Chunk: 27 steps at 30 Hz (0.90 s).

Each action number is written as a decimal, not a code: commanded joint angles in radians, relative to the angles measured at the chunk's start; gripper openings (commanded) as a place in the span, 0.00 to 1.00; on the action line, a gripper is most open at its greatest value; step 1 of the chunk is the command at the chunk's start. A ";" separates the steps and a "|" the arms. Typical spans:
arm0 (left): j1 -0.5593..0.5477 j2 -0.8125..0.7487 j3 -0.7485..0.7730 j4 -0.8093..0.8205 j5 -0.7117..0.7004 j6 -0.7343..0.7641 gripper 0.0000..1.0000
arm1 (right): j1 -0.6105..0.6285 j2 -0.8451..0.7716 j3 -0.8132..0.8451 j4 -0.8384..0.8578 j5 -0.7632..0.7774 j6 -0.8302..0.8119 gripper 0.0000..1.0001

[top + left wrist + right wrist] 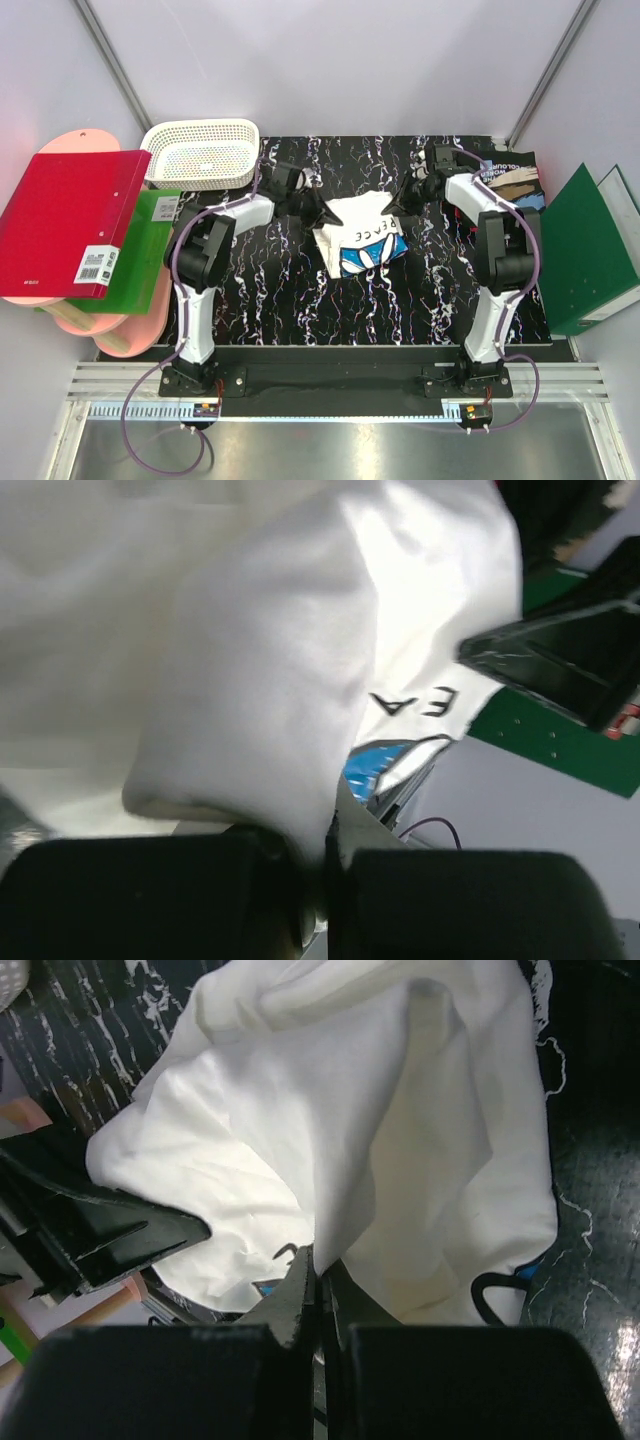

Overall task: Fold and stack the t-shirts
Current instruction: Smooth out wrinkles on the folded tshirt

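Overhead view of a black marbled table. At its middle, a white shirt, bunched and creased, with dark lettering and a blue patch showing on its near part.

Left gripper clamped on the shirt's far-left edge, right gripper clamped on its far-right edge. Confirmed in both wrist views: fingers pressed together with a fold of white cloth pinched between them, and no gap to be seen.

Held edge stretched left to right between the two grippers. Rest of the cloth lying on both sides of that edge, toward the arms' bases and toward the far side, so the long axis runs far to near, skewed a little to the right. Held edge raised. Near part seemingly resting on the table, though hard to tell for sure.

Neither arm clearly nearer: one at each end of the same edge, roughly level with each other.

Probably a spreading or first folding step, turning on keeping that held edge taut and square while the hanging cloth is laid out toward the near side.

Elsewhere: a folded black shirt at the far right corner, a basket at the far left, binders off both sides of the table.
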<state>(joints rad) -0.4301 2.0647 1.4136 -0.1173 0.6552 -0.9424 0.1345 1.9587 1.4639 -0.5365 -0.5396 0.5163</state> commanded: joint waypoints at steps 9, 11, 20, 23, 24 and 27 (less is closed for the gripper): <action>0.057 0.132 0.041 0.015 0.011 -0.032 0.00 | -0.003 0.187 0.160 -0.022 0.142 0.022 0.01; 0.059 0.144 0.053 0.015 0.017 -0.041 0.05 | -0.004 0.192 0.170 -0.045 0.185 0.021 0.05; 0.068 -0.091 -0.005 -0.108 -0.023 0.086 0.99 | 0.008 -0.021 0.124 -0.056 0.348 -0.079 0.82; 0.073 -0.214 -0.015 -0.189 -0.066 0.148 0.99 | 0.007 -0.153 0.061 -0.057 0.408 -0.091 0.88; 0.073 -0.238 -0.013 -0.247 -0.078 0.165 0.99 | 0.008 -0.185 0.047 -0.054 0.437 -0.090 0.89; 0.073 -0.316 0.007 -0.393 -0.170 0.240 0.95 | 0.004 -0.324 -0.011 -0.054 0.442 -0.082 0.83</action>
<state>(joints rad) -0.3626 1.9087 1.3884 -0.3420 0.5980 -0.8253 0.1368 1.8252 1.4963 -0.5999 -0.1703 0.4549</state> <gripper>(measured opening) 0.985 0.879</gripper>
